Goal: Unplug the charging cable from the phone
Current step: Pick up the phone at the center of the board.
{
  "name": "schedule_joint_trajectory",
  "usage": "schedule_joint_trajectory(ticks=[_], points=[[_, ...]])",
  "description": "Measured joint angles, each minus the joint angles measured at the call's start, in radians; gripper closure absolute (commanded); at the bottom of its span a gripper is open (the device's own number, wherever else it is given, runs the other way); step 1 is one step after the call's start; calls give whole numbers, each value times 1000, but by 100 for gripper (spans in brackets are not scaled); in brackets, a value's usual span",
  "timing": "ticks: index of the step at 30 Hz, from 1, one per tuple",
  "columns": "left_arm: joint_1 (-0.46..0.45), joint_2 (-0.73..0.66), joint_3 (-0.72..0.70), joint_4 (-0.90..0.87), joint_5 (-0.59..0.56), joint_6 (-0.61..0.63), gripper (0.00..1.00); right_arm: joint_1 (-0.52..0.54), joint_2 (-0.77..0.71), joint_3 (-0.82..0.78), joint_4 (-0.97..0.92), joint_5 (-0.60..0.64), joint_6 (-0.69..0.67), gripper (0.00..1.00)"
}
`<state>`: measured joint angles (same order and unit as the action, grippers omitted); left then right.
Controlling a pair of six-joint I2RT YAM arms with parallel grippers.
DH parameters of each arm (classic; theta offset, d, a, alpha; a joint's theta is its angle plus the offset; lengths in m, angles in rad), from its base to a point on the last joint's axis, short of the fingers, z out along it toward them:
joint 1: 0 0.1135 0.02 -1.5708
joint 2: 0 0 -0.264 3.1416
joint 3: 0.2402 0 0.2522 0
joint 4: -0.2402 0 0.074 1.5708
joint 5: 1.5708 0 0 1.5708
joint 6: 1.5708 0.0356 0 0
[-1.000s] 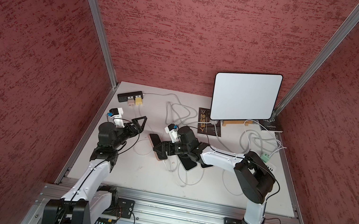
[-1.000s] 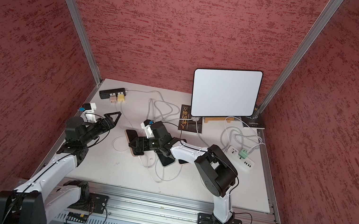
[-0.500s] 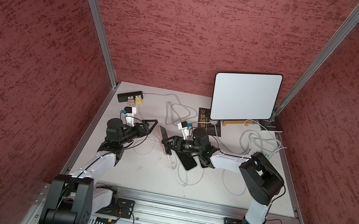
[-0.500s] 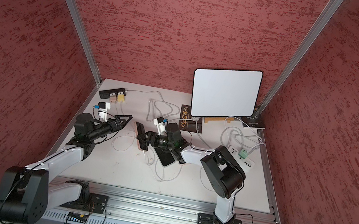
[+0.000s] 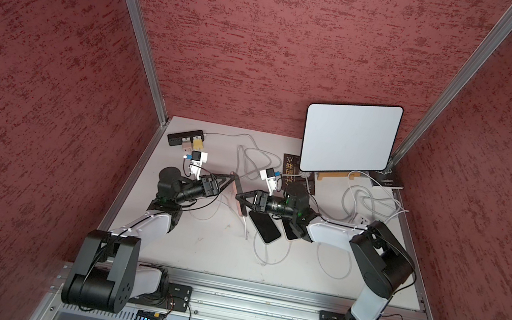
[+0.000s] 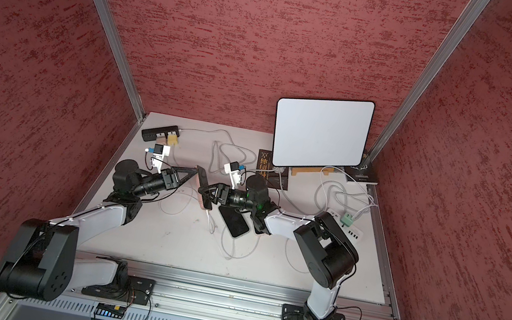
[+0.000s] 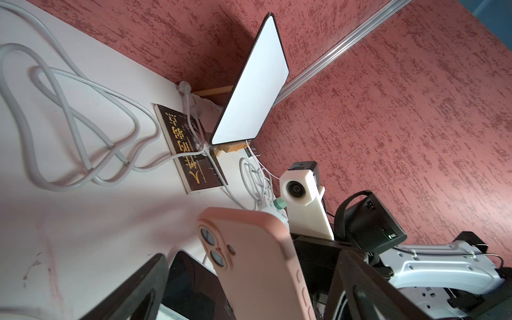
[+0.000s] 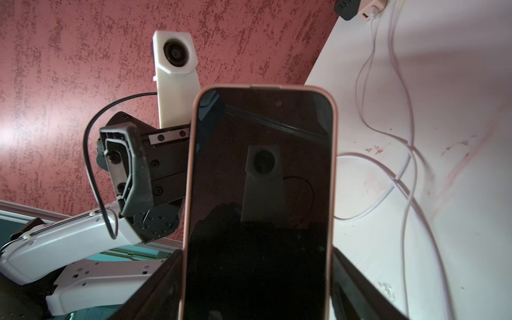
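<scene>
Holding the phone [image 5: 238, 197] raised on edge between the arms, right jaws clamp its sides. Left jaws stand wide at its back, empty. Risk: the charging cable [image 5: 245, 228] (apparently still plugged in) trails to the surface [image 5: 214, 249] — an off-axis pull could twist the phone out of the grip.

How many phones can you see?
2 clearly: a pink-cased phone held up in the right gripper, and a black phone flat on the table beside it. A dark shape under the right arm may be a third.
</scene>
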<state>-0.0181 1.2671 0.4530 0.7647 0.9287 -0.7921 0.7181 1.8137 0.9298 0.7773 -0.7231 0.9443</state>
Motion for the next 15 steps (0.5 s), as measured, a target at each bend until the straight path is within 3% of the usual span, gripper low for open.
schedule_joint_trajectory(ticks=[15], points=[[-20, 56, 1, 203, 93, -83, 0, 0, 0, -6, 172, -93, 82, 66]])
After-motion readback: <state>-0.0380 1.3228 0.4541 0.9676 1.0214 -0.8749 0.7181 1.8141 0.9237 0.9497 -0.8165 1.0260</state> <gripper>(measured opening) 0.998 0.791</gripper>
